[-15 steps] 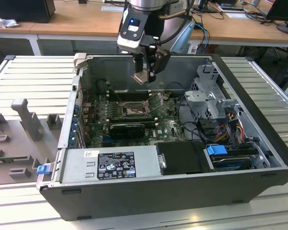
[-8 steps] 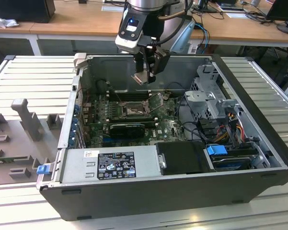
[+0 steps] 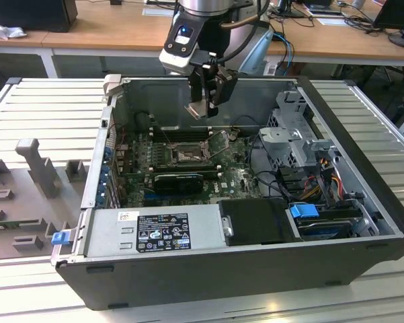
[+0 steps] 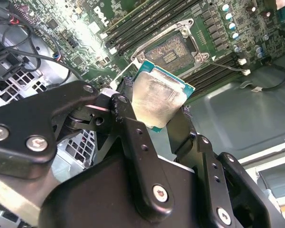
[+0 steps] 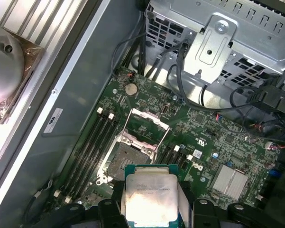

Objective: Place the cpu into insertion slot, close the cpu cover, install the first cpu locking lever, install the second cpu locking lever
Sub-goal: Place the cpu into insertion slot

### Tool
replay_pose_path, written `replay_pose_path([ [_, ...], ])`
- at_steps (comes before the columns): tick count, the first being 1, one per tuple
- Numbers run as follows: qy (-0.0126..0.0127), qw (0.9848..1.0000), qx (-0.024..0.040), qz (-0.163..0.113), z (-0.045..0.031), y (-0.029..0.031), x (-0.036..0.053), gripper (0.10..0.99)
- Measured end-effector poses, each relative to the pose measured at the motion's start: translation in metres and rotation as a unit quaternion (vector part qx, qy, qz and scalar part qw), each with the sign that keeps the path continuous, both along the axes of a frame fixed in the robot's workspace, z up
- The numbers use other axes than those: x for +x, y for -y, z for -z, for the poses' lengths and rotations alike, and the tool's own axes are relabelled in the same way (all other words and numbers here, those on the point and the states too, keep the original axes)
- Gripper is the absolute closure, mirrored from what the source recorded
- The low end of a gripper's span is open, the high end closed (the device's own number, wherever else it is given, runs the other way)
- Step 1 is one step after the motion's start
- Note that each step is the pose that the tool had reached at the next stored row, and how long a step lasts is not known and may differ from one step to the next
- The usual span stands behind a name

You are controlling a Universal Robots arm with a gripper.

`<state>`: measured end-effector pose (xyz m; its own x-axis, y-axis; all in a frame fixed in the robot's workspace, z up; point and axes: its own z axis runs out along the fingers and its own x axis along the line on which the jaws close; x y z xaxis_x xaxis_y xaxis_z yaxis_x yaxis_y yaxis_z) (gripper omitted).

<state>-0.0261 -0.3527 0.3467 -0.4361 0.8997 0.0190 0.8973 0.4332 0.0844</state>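
Note:
My gripper (image 3: 203, 108) hangs inside the open computer case, above the green board, shut on the cpu (image 3: 196, 110). In both wrist views the cpu (image 4: 159, 99) (image 5: 149, 197) is a pale silver square with a green rim, pinched on two opposite edges by the black fingers (image 4: 128, 109). The insertion slot (image 5: 125, 161) (image 4: 173, 52) (image 3: 188, 153) lies open below it, its greyish centre bare. The cpu cover (image 5: 144, 126) (image 3: 218, 140) stands hinged up at the right side of the slot. The cpu is apart from the slot, some way above it.
Long black memory slots (image 5: 92, 142) flank the slot. A grey power supply box (image 3: 154, 232) fills the case's near side, and a black block (image 3: 178, 180) lies between it and the slot. A metal drive cage (image 3: 296, 134) with cables stands on the exterior view's right.

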Motion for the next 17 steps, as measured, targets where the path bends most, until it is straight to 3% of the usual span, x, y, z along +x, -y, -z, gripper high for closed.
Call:
replay_pose_path([
  [17,0.0000,0.9988,0.0000,0.049,0.0013,0.0000,0.0000,0.557],
])
